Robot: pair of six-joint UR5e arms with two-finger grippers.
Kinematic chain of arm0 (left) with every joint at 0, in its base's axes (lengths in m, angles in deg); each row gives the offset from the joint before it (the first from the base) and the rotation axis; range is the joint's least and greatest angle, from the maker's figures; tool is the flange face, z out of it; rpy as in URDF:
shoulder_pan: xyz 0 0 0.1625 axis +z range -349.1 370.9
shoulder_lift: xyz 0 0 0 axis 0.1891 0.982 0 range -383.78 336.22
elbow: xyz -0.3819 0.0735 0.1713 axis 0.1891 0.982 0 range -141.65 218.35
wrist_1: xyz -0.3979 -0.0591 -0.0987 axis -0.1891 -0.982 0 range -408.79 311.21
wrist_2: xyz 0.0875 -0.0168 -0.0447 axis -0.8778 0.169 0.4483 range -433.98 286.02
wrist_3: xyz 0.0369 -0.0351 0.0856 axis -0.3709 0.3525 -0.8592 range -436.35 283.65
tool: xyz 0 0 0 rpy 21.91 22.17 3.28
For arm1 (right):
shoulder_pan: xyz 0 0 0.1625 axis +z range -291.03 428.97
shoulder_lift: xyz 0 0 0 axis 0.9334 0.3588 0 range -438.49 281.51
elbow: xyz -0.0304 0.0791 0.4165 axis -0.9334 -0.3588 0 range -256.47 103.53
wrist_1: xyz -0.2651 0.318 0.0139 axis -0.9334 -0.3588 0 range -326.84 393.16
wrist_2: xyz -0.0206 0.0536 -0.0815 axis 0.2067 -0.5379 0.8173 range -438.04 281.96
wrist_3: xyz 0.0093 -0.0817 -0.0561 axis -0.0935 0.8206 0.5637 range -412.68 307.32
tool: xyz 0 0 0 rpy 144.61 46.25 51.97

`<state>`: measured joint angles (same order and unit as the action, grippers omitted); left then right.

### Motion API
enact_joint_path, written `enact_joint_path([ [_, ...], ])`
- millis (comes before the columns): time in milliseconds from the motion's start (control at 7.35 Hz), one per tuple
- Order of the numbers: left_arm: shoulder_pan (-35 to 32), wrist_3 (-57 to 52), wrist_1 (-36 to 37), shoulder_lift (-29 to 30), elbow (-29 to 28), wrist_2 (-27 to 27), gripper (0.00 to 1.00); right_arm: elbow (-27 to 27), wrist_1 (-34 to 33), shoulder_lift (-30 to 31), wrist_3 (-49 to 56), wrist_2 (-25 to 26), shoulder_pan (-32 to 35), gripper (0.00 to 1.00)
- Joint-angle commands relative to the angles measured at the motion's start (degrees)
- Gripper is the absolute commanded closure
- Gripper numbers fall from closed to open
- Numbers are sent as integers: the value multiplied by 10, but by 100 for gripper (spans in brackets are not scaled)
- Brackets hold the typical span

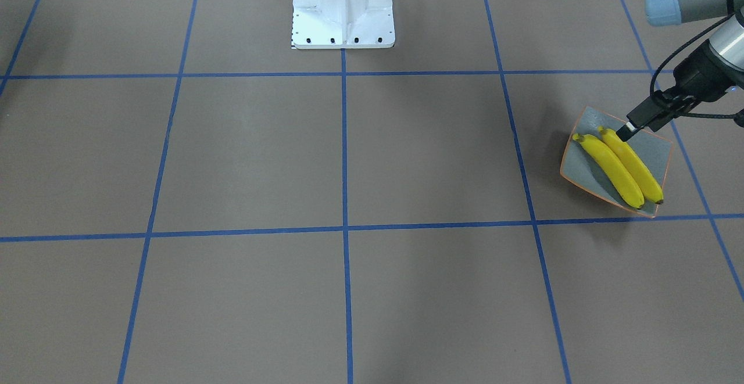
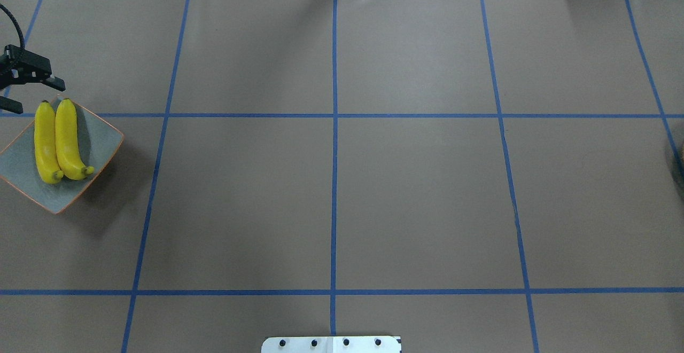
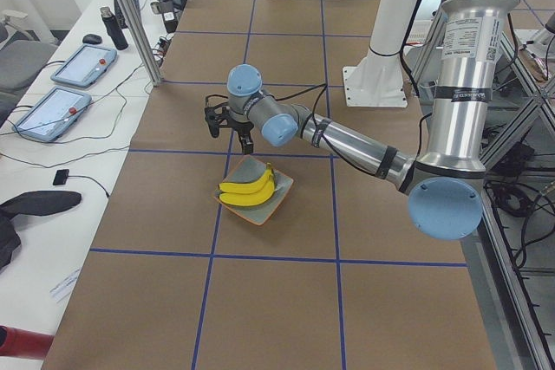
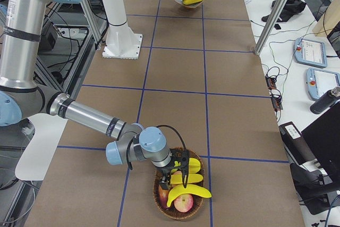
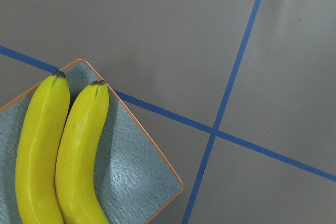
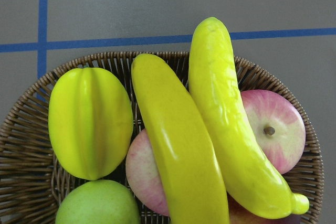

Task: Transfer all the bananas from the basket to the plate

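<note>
At the worktop's (image 1: 349, 157) left end, the front-facing view shows the plate (image 1: 657, 153) carrying two bananas (image 1: 611, 170) that lie side by side and touch. The left gripper (image 1: 629, 129) hangs above the plate's edge near one end of them.

From overhead, that gripper's fingers stand apart with nothing between them, so it is released and empty.

The exterior left view places the plate close to the worktop's left end, with the arm stretched out above it.

At the opposite end, the exterior right view finds the right gripper (image 4: 178, 171) low over a wicker basket (image 4: 163, 206). It is spread open.

The left wrist camera looks down on the plated bananas' dark tips beside the plate's corner.

The right wrist camera shows two more bananas (image 6: 176, 145) in the basket, resting across red apples (image 6: 273, 129) beside a starfruit (image 6: 89, 121) and a green apple (image 6: 97, 204).

The task looks about half done, with the next pick still to come. That pick calls for straddling one banana at mid-length, closing, then lifting without dragging its neighbour.
</note>
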<state>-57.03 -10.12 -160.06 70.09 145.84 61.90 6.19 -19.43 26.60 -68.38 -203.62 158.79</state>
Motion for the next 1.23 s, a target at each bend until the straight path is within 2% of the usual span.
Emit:
enact_joint_path([
  [0,0,0,0,-1,0,0,0,-13,1,-6,-1,-2,0,3],
  [681,-1,-3,0,-7,1,0,0,-21,-1,-14,-6,-7,-2,5],
  [1089,-1,-6,0,-8,0,2,0,-22,-1,-15,-6,-17,-3,10],
])
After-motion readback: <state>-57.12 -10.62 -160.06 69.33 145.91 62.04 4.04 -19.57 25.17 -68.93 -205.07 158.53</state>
